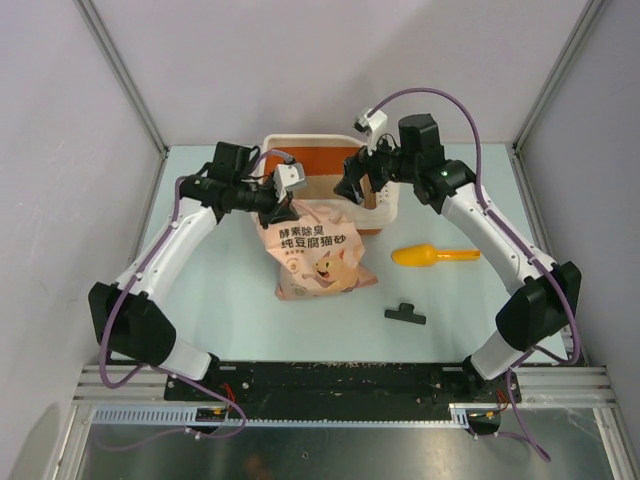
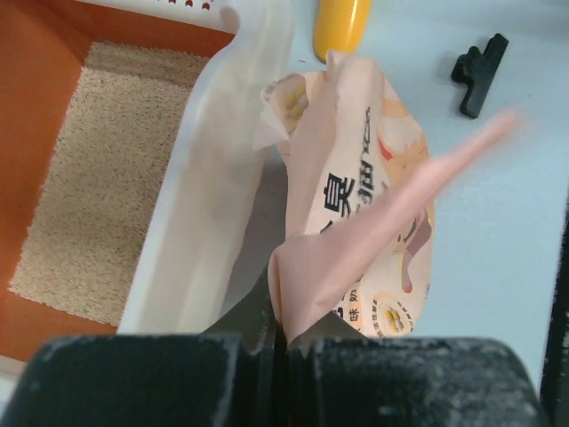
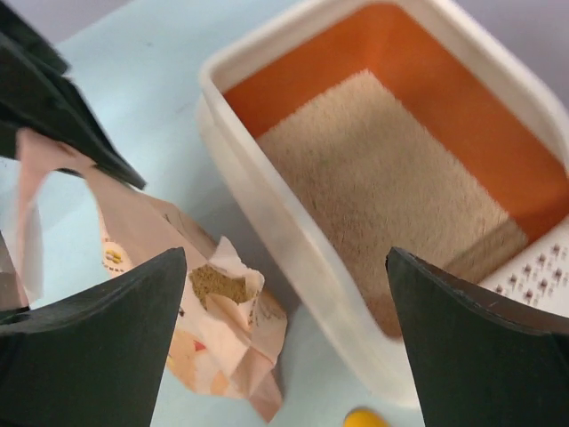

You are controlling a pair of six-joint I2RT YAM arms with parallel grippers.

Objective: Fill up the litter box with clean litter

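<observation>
The litter box (image 1: 300,139) stands at the back middle with a layer of clean litter (image 1: 322,188) on its floor, also seen in the left wrist view (image 2: 98,178) and right wrist view (image 3: 391,178). The pink printed bag (image 1: 318,255) lies against the box's near wall. My left gripper (image 1: 283,205) is shut on the bag's top corner (image 2: 311,285). My right gripper (image 1: 358,188) is open and empty, hovering over the box's near rim (image 3: 267,213). The bag's torn mouth (image 3: 216,285) shows litter inside.
An orange scoop (image 1: 432,256) lies on the table right of the bag, also seen in the left wrist view (image 2: 342,22). A black clip (image 1: 404,314) lies near the front, right of the bag. Walls and frame posts close in on both sides.
</observation>
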